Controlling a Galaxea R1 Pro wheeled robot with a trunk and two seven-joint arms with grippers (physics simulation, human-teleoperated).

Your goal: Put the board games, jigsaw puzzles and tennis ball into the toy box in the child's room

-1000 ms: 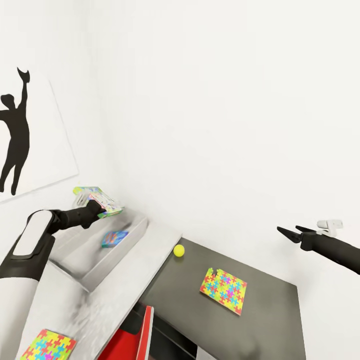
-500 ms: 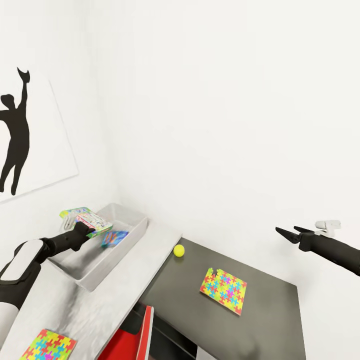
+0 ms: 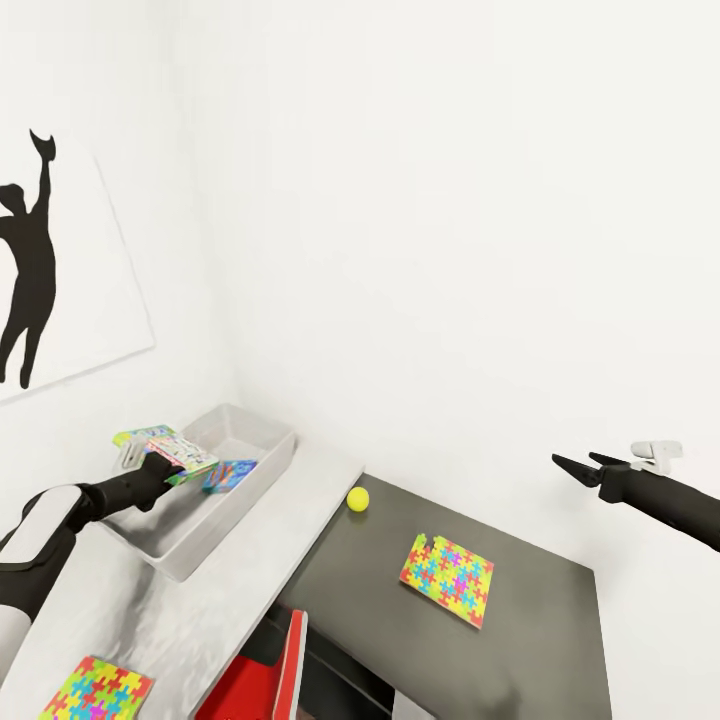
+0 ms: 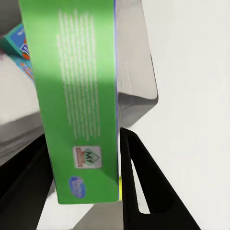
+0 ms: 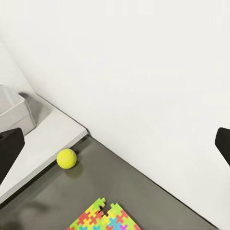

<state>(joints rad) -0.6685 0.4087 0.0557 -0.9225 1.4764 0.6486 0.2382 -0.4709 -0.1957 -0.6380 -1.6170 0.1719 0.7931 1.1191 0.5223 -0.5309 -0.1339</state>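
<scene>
Over the toy box (image 3: 262, 462), which serves as the landmark on the pale upper part of the table (image 3: 230, 585), the left gripper (image 3: 160, 466) is clamped on a green board game (image 3: 170, 449), holding it tilted above the box's left end; the left wrist view shows the game's green printed back (image 4: 79, 100) pinched between the two dark fingers (image 4: 143, 187). Inside the toy box, just right of the held game, a blue-purple board game (image 3: 230, 473) leans against the inner wall. Nearer the camera than the box, at the lower left corner of the head view, one jigsaw puzzle (image 3: 95, 692) lies flat on the pale top. Right of the box, on the lower dark grey section, the tennis ball (image 3: 358, 499) sits close to the step between the two surfaces, also seen from the right wrist (image 5: 66, 158). Further right of the box, the second jigsaw puzzle (image 3: 447, 580) lies flat on the dark surface, well apart from the ball. Far right of the box, the right gripper (image 3: 570, 465) hangs in the air by the white wall with its fingers spread wide and nothing between them.
</scene>
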